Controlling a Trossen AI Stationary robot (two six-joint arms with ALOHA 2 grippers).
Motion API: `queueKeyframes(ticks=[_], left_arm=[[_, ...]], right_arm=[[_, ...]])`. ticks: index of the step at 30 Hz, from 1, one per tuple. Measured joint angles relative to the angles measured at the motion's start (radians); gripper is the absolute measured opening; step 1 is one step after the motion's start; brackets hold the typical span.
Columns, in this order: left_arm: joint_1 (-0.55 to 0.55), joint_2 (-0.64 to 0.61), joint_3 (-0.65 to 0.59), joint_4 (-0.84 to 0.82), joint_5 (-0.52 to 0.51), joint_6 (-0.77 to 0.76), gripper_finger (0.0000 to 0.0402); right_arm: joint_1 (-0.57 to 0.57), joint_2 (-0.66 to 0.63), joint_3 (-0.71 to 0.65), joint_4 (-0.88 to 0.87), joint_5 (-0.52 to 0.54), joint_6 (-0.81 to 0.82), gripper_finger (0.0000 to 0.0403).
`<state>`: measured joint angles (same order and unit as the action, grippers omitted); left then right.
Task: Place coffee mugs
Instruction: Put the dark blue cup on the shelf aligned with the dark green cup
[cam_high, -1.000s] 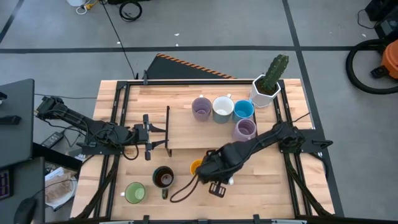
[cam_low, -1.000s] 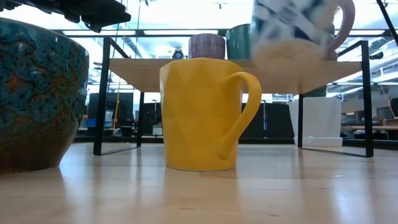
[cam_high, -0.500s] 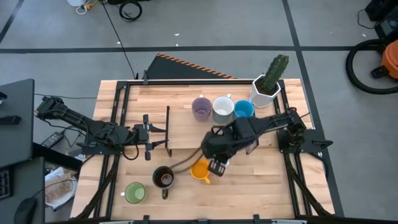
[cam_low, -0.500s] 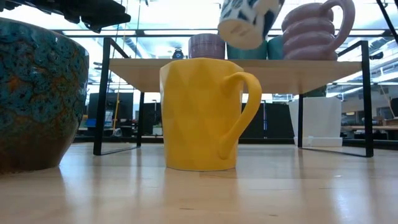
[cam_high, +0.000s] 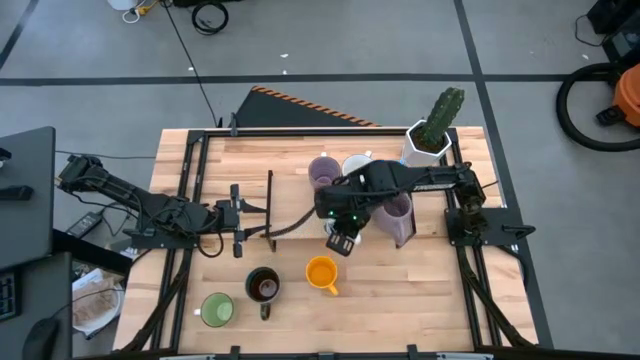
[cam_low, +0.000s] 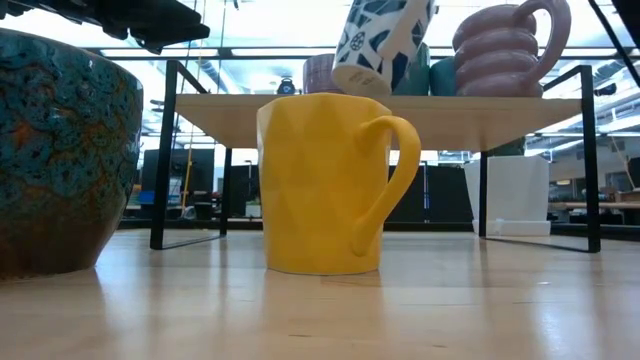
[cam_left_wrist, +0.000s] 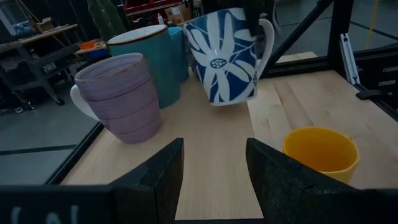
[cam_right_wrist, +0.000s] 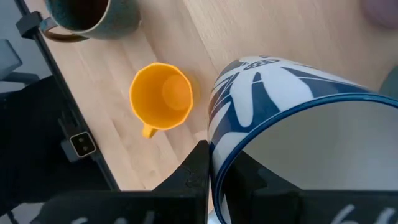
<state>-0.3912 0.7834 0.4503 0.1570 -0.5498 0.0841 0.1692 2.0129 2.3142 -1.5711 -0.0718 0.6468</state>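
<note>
A grey floor with dark tape lines is surrounding the wooden table (cam_high: 400, 300), and a raised wooden shelf (cam_high: 290, 205) on a black frame is standing across the middle of that table. The right gripper (cam_right_wrist: 214, 171) is hanging over the front edge of the shelf, its fingers clamped on the rim of a white mug with a blue flower pattern (cam_left_wrist: 227, 56), one finger inside the rim and one outside. That mug is being held in the air, tilted, just clear of the shelf top and not touching it. On the shelf, behind the lifted mug, a ribbed lavender mug (cam_left_wrist: 118, 96) and a teal mug (cam_left_wrist: 149, 62) are standing upright side by side, and another lavender mug with a loop handle (cam_low: 505, 50) is sitting toward the shelf's right end. A white hexagonal planter with a cactus (cam_high: 432, 135) is standing at the shelf's back right corner. In front of the shelf, on the table itself, an orange mug (cam_high: 321, 272) is standing upright with its handle toward the front edge, a dark mug (cam_high: 262, 286) is just left of it, and a green mug (cam_high: 216, 309) is farther left still. The left gripper (cam_left_wrist: 211, 174) is waiting at the shelf's left end, fingers parted and holding nothing; whether it is touching the shelf frame is hard to tell from above
</note>
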Motion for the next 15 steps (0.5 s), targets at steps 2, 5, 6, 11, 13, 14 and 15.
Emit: queueKeyframes(ticks=[2,5,6,11,13,14,15], left_arm=[[0.000,0.000,0.000,0.000,0.000,0.000,0.0180],[0.000,0.000,0.000,0.002,0.000,-0.002,0.0180],[0.000,0.000,0.000,0.007,0.001,-0.002,0.0180],[0.002,0.017,0.000,0.056,0.004,-0.033,0.0180],[0.008,0.038,0.001,0.080,0.005,-0.039,0.0180],[0.012,0.048,0.001,0.101,0.006,-0.040,0.0180],[0.017,0.058,0.001,0.125,0.006,-0.041,0.0180]], right_arm=[[-0.016,0.000,0.000,-0.001,-0.004,-0.012,0.0033],[-0.035,0.000,0.000,0.000,-0.003,-0.034,0.0034],[-0.041,0.000,0.000,0.000,-0.003,-0.042,0.0034],[-0.065,0.005,0.000,0.000,-0.003,-0.047,0.0034],[-0.070,0.005,0.000,0.000,-0.006,-0.055,0.0034],[-0.072,0.005,0.000,0.000,-0.007,-0.059,0.0034],[-0.074,0.005,0.000,0.000,-0.007,-0.064,0.0034]])
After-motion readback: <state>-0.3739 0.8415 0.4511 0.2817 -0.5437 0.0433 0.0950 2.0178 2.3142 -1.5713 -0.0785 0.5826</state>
